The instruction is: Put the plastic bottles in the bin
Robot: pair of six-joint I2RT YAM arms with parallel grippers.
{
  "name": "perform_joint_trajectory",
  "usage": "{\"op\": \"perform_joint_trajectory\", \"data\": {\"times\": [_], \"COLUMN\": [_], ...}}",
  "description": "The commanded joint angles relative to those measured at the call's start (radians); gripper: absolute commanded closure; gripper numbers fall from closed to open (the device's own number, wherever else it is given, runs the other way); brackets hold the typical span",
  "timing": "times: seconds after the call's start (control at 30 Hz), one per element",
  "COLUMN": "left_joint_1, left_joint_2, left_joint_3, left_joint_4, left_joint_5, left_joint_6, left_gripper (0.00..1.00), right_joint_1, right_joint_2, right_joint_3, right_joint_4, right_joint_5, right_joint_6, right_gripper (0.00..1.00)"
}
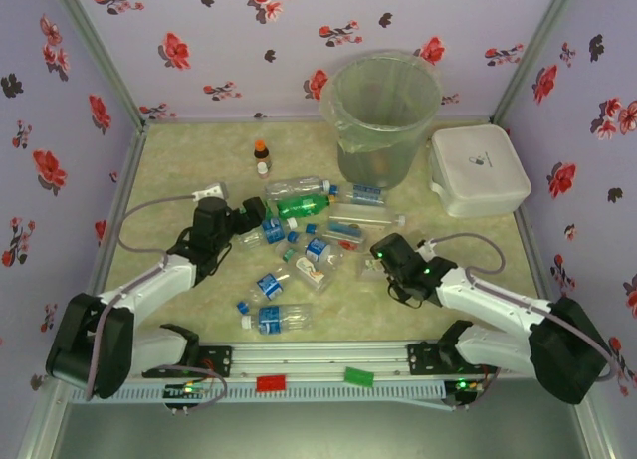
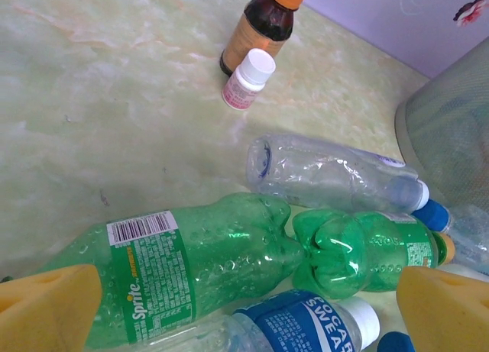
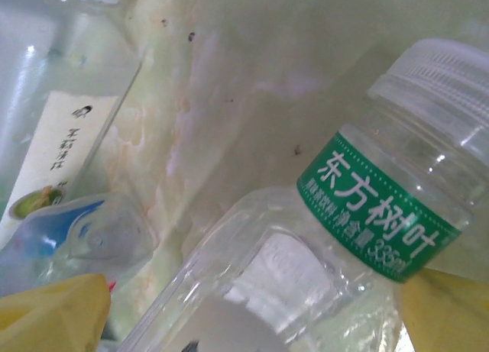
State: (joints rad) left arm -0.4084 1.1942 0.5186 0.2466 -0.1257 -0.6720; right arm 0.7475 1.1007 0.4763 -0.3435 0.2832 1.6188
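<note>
Several plastic bottles lie in a loose heap in the middle of the table. Behind them stands the bin, lined with a clear bag. My left gripper sits at the heap's left side. In its wrist view the left gripper is open, yellow fingers wide, over a green Sprite bottle and a blue-labelled clear bottle. My right gripper is at the heap's right. The right gripper is open around a clear, green-labelled, white-capped bottle, and the left finger stands apart from it.
A brown orange-capped bottle and a small white-capped one stand left of the bin. A white lidded box sits at its right. Floral walls close the table on three sides. Another green bottle and a clear one lie ahead of the left fingers.
</note>
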Motion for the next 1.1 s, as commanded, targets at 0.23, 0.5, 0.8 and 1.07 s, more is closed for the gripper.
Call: {"op": "perform_joint_trajectory", "data": {"times": [0.23,0.5,0.8,1.07], "left_joint_1": [0.019,0.032,0.049,0.069], "left_joint_2": [-0.041,-0.052,-0.049,-0.03], "left_joint_3": [-0.029,-0.029,-0.016,0.022], "left_joint_4": [-0.026,-0.036,-0.023,0.01], "left_joint_5": [0.011,0.009,0.009,0.009], "left_joint_6": [-0.012,-0.012,-0.012,0.008], "left_gripper": [0.0,0.0,0.0,0.0], "right_joint_1": [-0.036,-0.07,-0.073,-0.114], "right_joint_2": [0.148,0.198,0.069,-0.079], "right_joint_3": [-0.028,-0.027,0.014,0.164], "right_joint_4": [0.132,0.206,0.152,-0.016], "right_joint_5": [-0.025,-0.041,0.006,0.097], "right_joint_6": [0.045,-0.058,-0.282,-0.571], "right_gripper": [0.06,0.24,0.46,0.58]}}
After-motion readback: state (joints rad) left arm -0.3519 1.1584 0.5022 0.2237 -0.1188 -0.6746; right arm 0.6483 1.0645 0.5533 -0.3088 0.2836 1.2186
